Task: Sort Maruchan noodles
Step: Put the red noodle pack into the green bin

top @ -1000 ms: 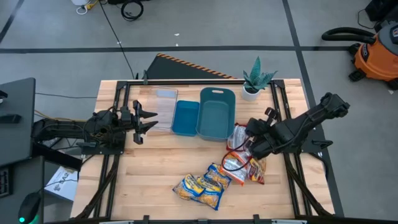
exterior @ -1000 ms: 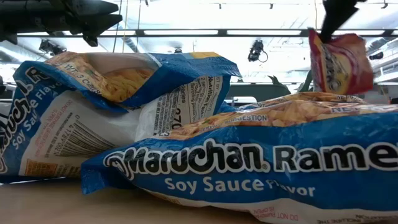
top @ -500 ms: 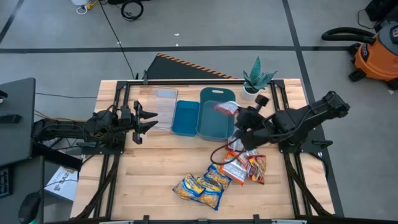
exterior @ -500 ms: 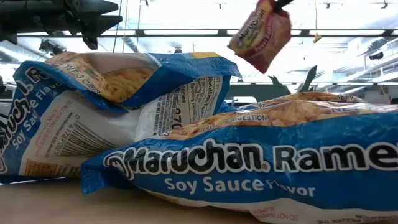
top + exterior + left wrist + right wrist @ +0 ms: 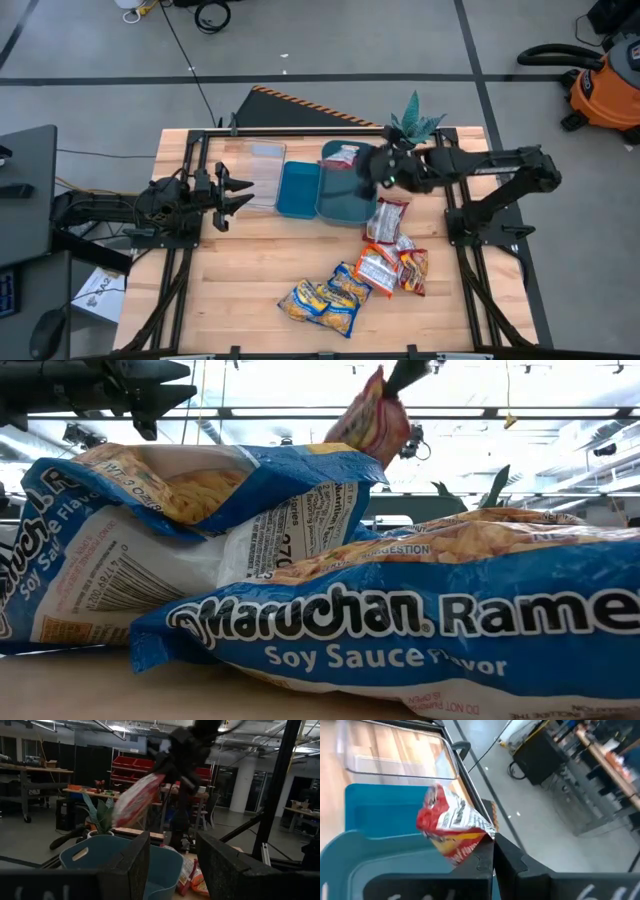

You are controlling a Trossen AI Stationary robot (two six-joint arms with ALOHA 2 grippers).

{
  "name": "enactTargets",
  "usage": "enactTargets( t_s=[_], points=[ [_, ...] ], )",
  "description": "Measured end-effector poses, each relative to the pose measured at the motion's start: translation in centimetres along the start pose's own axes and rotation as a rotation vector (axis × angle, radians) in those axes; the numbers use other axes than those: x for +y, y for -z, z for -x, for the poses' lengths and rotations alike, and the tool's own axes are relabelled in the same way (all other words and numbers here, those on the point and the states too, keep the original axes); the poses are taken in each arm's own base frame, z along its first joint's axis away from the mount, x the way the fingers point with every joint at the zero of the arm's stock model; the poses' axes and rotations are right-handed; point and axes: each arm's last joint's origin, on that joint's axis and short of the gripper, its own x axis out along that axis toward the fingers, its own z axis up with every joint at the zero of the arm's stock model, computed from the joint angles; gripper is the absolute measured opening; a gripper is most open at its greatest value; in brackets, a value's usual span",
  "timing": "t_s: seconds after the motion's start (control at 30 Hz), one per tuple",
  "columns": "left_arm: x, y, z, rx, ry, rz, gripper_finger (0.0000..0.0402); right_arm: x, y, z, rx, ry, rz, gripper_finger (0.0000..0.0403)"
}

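Observation:
My right gripper is shut on a red-and-white Maruchan noodle packet, which it holds in the air over the far end of the larger blue bin. The left wrist view shows this packet above the bin. More red packets and yellow-and-blue packets lie flat on the table's near right. My left gripper waits open at the table's left, holding nothing. My right gripper pinches one edge of the red packet between its two shut fingers. It comes from the table's right side, slanting down. The packet sticks out past the fingertips, tilted and lifted clear above the bin.
A clear tray and a smaller blue bin stand left of the larger bin. A potted plant stands at the far right. In the low view, soy sauce packets fill the foreground. Bare wood lies at the table's near left.
My right gripper has swung from the table's right middle toward the far edge and the left, rising a little, to above the larger blue bin. It stays shut on the red packet, which has travelled with it and turned about in the air.

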Motion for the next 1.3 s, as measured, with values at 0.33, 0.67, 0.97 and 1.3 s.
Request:
enactTargets(
  t_s=[0.33, 0.67, 0.97, 1.3],
  points=[
    [0.0, 0.1, 0.0, 0.009, -0.001, -0.001, 0.0167, -1.7, 3.3, -6.0, 0.040, -0.060, -0.101, 0.0011],
    [0.0, 0.1, 0.0, 0.013, -0.002, -0.002, 0.0167, -1.7, 7.4, -9.3, 0.113, -0.245, -0.207, 0.0024],
    [0.0, 0.2, 0.0, 0.015, -0.002, -0.002, 0.0167, 1.0, 8.1, -8.0, 0.202, -0.518, -0.224, 0.0084],
    [0.0, 0.2, 0.0, 0.016, -0.002, -0.002, 0.0167, 1.3, 7.9, -4.8, 0.434, -0.531, -0.148, 0.0124]
  ],
)
